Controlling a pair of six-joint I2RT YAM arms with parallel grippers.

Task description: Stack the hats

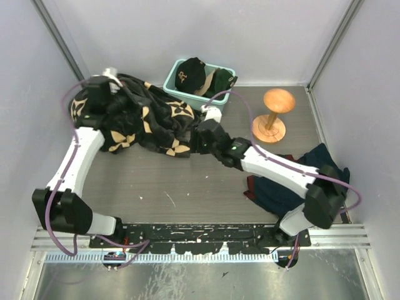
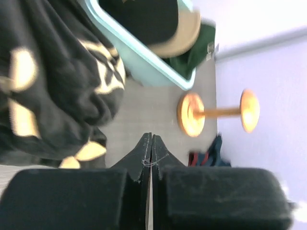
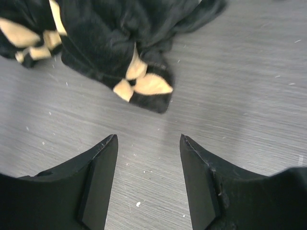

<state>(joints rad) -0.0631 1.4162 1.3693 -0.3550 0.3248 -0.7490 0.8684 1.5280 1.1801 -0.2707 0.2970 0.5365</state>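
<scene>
L fingers [image 2: 139,160] shut, R fingers [image 3: 101,160] open nr blanket [image 3: 110,38]

- Top view: bright, even overhead light, faint soft shadows, sharp.
- Left wrist view: blurred except for the left tool [image 2: 151,141]; blanket and bin both soft; wall [image 2: 268,72] washed out.
- Right wrist view: counter [image 3: 249,96] sharp, mild sheen top right.

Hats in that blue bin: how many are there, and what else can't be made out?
- Top view: only a black cap and a dark green cap show in the teal bin; any beneath are hidden.
- Top view: the bunched flower-patterned blanket hides whatever lies under it.
- Left wrist view: blurred, and the top edge cuts off the bin's caps.
</scene>
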